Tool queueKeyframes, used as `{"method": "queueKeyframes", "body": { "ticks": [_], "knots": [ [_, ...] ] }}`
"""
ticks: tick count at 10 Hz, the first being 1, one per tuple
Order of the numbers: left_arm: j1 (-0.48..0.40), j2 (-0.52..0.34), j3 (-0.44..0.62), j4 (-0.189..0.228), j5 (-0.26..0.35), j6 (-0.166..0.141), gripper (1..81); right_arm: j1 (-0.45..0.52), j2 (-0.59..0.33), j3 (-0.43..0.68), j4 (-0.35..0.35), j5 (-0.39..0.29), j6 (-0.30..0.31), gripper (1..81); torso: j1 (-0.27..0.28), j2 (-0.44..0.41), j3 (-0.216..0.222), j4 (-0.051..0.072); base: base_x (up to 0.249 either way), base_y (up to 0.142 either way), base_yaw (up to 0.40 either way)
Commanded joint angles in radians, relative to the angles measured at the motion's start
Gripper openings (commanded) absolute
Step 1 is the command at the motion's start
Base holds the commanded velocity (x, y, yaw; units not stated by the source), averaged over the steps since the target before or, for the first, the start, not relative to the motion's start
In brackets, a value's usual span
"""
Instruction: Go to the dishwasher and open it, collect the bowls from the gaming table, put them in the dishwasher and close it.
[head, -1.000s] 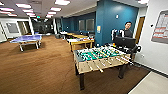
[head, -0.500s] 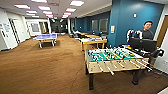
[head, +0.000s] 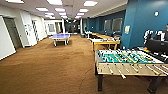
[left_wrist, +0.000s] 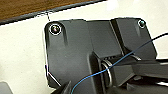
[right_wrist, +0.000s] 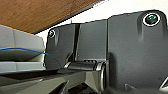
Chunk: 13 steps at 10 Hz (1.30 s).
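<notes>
Stretching across a wide room, a brown carpet (head: 50, 67) is filling the near ground, and a foosball table (head: 127, 61) with a green field and rods is standing close on the right of the head view. Behind it a long white-topped bench (head: 103, 40) with a pale yellow edge is running back along a blue wall (head: 147, 22); anything lying on it is too small and blurred to make out. Farther off, a blue ping-pong table (head: 60, 36) is sitting under ceiling lights (head: 56, 2). A person (head: 165, 33) is showing partly at the far right edge, beside dark equipment. In both wrist views the robot's dark plate is lying over its white body, with a strip of carpet beyond and a thin blue cable (left_wrist: 117, 62) crossing. Whether the fingers of either arm are spread or pressed together, I cannot tell, so nothing can be placed relative to them.
</notes>
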<state>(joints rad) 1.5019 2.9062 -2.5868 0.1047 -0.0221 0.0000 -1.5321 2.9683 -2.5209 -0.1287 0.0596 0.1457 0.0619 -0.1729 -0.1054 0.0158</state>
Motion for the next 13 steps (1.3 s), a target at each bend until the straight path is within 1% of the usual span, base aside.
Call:
{"method": "queueKeyframes", "body": {
  "ticks": [1, 3, 4, 8, 9, 13],
  "knots": [
    [-0.056, -0.011, 0.0, -0.007, 0.051, 0.002, 81.1, 0.056, 0.005, 0.011, -0.015, -0.044, -0.006, 81.1, 0.0, 0.0, 0.0, 0.0, 0.0, 0.0, 0.355],
    [-0.056, -0.01, 0.0, -0.007, 0.051, 0.002, 81.1, 0.057, 0.005, 0.011, -0.015, -0.044, -0.005, 81.1, -0.001, 0.0, 0.0, 0.0, 0.0, 0.0, 0.355],
    [-0.056, -0.01, 0.0, -0.008, 0.051, 0.002, 81.1, 0.057, 0.005, 0.011, -0.017, -0.044, -0.005, 81.1, 0.0, 0.0, 0.0, 0.0, 0.0, 0.0, 0.178],
    [-0.055, -0.01, 0.0, -0.013, 0.054, 0.002, 81.1, 0.054, 0.005, 0.002, -0.015, -0.044, -0.006, 81.1, 0.0, 0.0, 0.0, 0.0, 0.0, 0.0, -0.033],
    [-0.055, -0.01, 0.0, -0.014, 0.053, 0.002, 81.1, 0.054, 0.005, 0.002, -0.015, -0.044, -0.005, 81.1, 0.0, 0.0, 0.0, 0.0, -0.068, -0.08, 0.0],
    [-0.055, -0.002, 0.0, -0.011, 0.06, 0.002, 81.1, 0.052, 0.008, 0.002, -0.014, -0.044, -0.005, 81.1, -0.001, 0.0, 0.0, 0.0, 0.0, 0.0, 0.0]
  ]
}}
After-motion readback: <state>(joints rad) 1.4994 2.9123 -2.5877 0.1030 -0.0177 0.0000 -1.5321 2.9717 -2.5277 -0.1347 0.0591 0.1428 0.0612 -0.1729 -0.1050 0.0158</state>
